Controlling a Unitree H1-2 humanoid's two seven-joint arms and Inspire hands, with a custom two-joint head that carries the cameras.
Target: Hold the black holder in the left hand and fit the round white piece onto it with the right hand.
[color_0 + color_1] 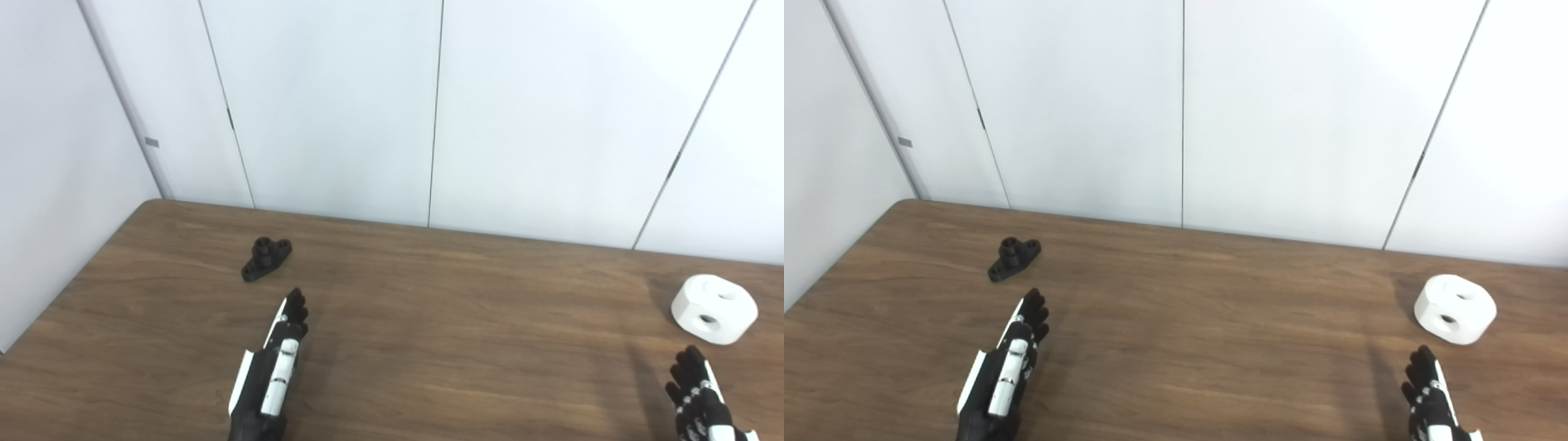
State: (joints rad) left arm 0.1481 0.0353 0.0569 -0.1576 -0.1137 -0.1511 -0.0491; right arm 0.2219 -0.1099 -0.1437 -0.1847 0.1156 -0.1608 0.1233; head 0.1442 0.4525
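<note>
**Checker:** Item one, small black plastic holder (266, 258) with a raised round boss and a flat drilled flange: lying on the brown wood-grain table (429, 343), far left, clear of everything. Your left hand (272, 367) is just short of it, fingers extended together and pointing at it, empty.

**Operator:** Risk there?

**Checker:** Low, light part on a smooth top. I judge that if you come in flat you could nudge it away rather than pinch it, and a grip on the boss would cover the very feature the other piece must seat on. Take the flange.

**Operator:** Item two?

**Checker:** Round white plastic piece (714, 308) with flattened sides and two holes in its face: far right of the table, well apart from the holder, close to the picture's right edge. Your right hand (701, 398) sits just below it, fingers close together, holding nothing, partly cut off by the frame.

**Operator:** Risk?

**Checker:** Bulky for that hand, as I read it; a shallow grasp may let it roll or twist. You also cannot yet tell which hole fits the boss, so misalignment is likely at mating.
</note>
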